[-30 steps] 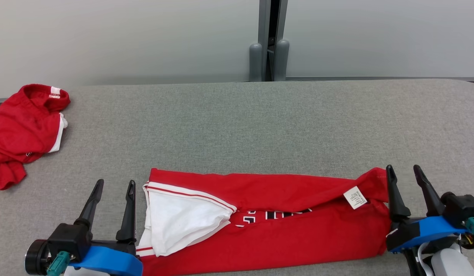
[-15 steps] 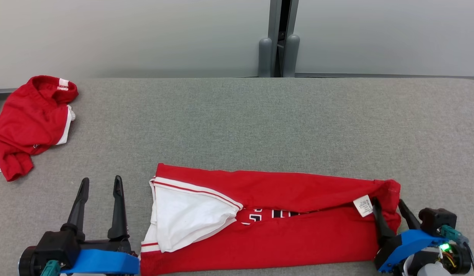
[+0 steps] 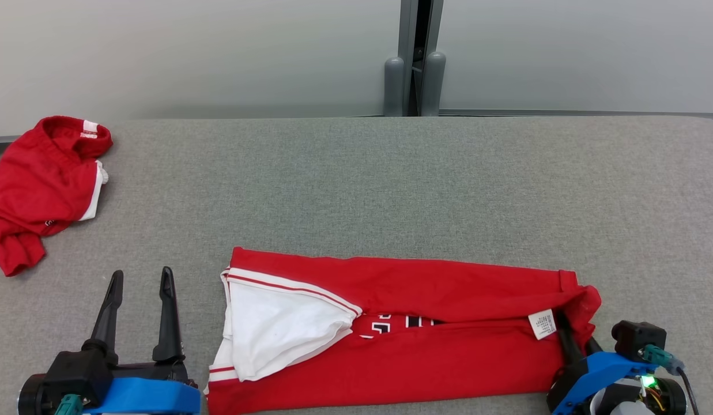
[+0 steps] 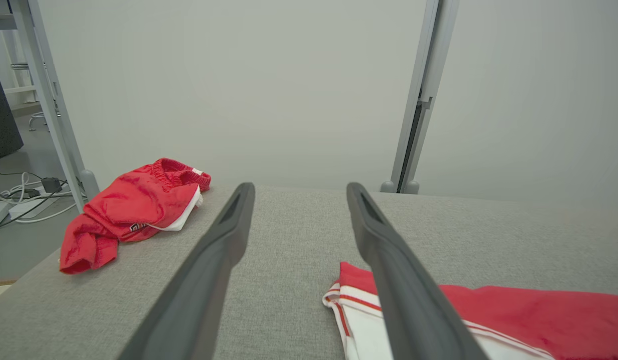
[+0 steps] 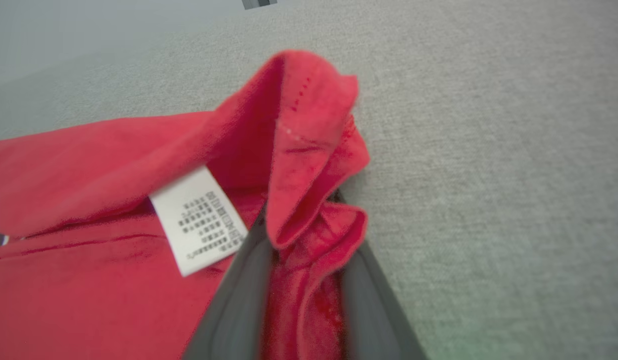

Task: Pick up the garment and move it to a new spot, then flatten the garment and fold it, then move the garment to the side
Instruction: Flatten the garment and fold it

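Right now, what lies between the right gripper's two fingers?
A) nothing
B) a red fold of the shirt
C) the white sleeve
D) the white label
B: in the right wrist view a bunched red fold of the shirt sits between the two dark fingers of the right gripper, while the label lies beside them, outside the grip.

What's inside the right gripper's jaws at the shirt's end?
A bunched fold of the red garment, beside its white care label, pinched by the right gripper. Fabric drapes over its tips, so where they meet is hidden.
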